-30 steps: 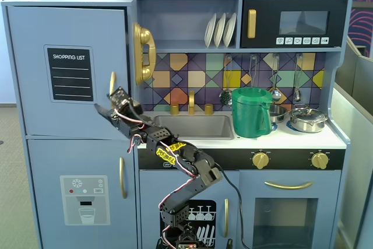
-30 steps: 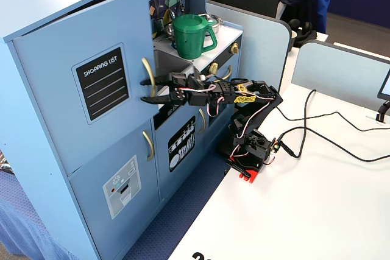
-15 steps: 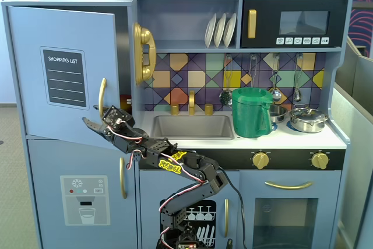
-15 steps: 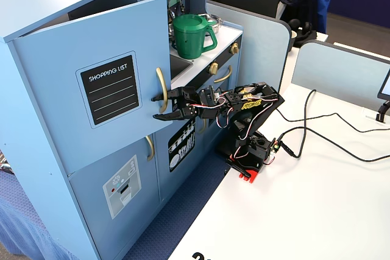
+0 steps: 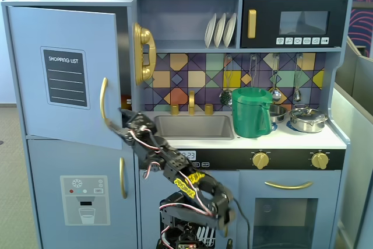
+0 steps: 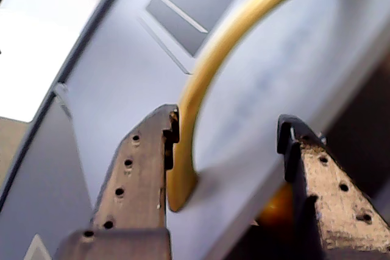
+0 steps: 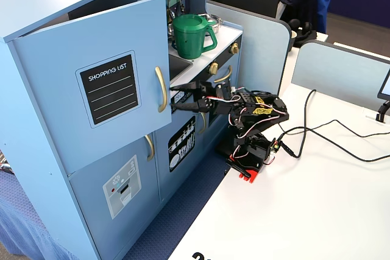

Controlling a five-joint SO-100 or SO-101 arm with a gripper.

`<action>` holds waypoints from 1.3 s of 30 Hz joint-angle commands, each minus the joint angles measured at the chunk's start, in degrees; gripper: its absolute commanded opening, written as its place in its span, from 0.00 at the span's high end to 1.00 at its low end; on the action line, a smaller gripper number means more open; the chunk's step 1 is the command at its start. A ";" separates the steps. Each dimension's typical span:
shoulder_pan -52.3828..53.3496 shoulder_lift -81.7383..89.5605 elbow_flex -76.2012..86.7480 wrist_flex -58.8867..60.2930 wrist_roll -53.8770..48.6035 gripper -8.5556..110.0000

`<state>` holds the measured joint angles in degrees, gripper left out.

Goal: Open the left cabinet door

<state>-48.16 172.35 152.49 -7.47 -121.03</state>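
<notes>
The left cabinet door (image 5: 64, 74) is light blue with a black "SHOPPING LIST" panel and a curved gold handle (image 5: 103, 100). It stands partly open, swung out from the cabinet, as another fixed view also shows (image 7: 97, 83). My gripper (image 5: 119, 125) is open at the door's free edge, by the handle's lower end (image 7: 160, 89). In the wrist view the gripper (image 6: 228, 120) straddles the handle. The left finger (image 6: 143, 175) lies against the gold handle (image 6: 231, 41); the right finger (image 6: 320, 178) is in front of the door's edge. Nothing is clamped.
Below is the blue door with the water-dispenser picture (image 5: 84, 199). A gold phone (image 5: 143, 53), a sink (image 5: 192, 126), a green pitcher (image 5: 252, 112) and the black microwave (image 5: 294, 23) lie to the right. The arm's base (image 7: 250, 153) and cables (image 7: 329, 132) are on the white table.
</notes>
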 commanded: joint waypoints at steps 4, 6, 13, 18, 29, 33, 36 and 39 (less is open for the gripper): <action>10.81 8.96 2.11 5.80 7.73 0.82; 12.92 9.58 2.02 7.38 9.58 0.82; 18.81 -0.53 -3.78 10.11 13.62 0.83; 16.35 -11.60 -8.70 4.04 11.43 0.83; 3.08 -21.53 -15.38 -4.83 1.23 0.83; -1.93 -21.09 -13.54 -7.03 -1.14 0.83; -4.75 -21.09 -12.66 -8.35 -2.64 0.83; -7.29 -21.80 -11.87 -10.28 -3.43 0.83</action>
<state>-52.21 151.08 141.42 -14.33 -123.22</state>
